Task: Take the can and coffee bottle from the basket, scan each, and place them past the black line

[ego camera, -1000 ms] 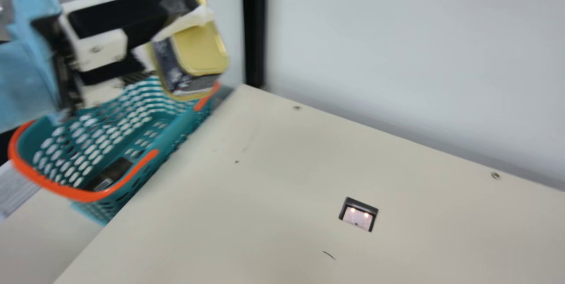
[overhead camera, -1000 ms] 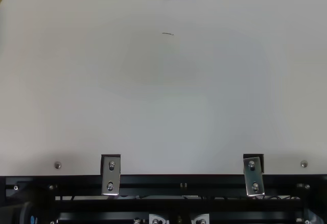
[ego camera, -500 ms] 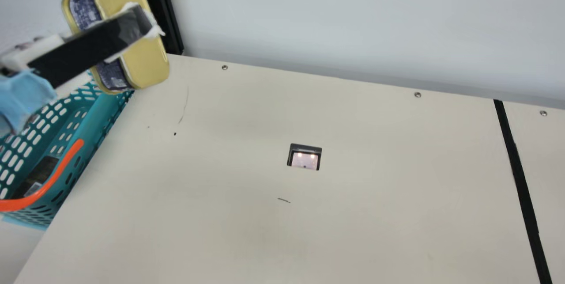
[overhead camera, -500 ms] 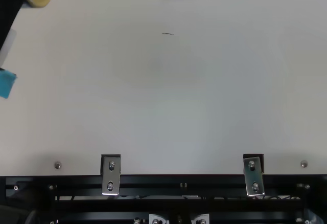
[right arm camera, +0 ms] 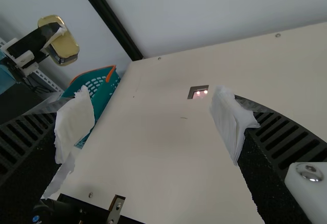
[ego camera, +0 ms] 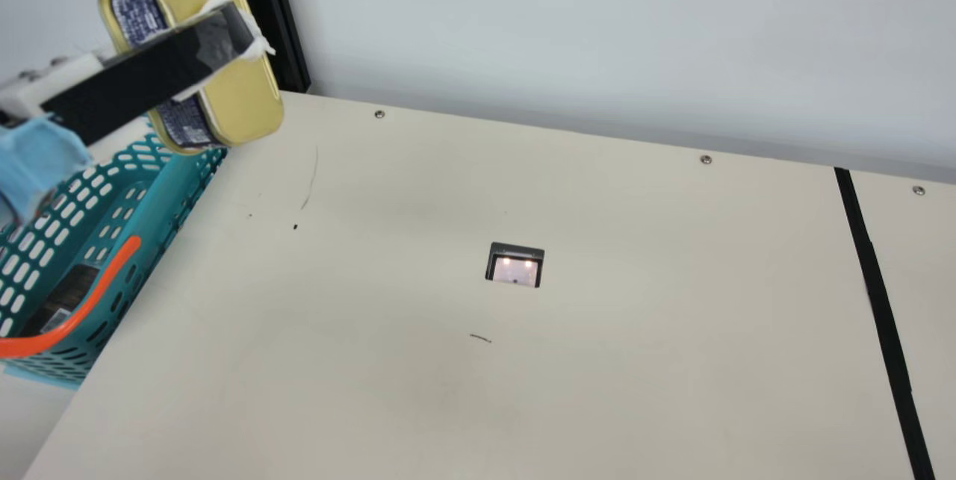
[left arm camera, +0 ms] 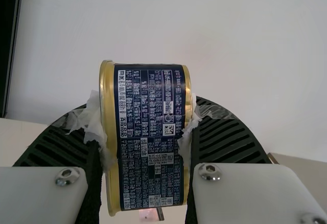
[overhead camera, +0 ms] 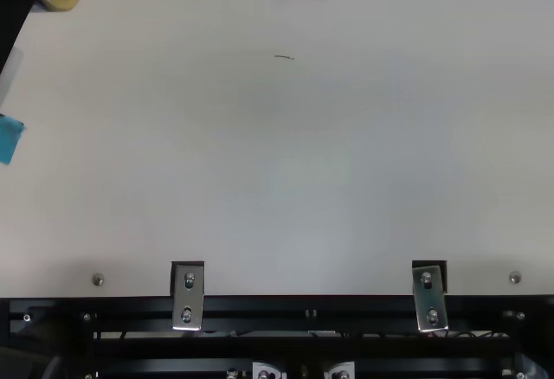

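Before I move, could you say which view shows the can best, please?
Left wrist view: the can presents its printed side, close, between the fingers. The main view has a finger across it, the right wrist view shows it small, the top view cut off.

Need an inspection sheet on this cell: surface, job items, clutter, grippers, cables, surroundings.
Surface: cream table, short dark mark; inset lit scanner window; black line
Job's things: gold rectangular can with navy label, held raised; dark item in teal perforated plastic basket with orange handles, cannot tell if it is the coffee bottle
Clutter: small dark speck on table
Grippers: left shut on can; right open, nothing between its fingers, ragged white padding
Cables: thin dark cables at black metal frame
Surroundings: pale wall, black upright post
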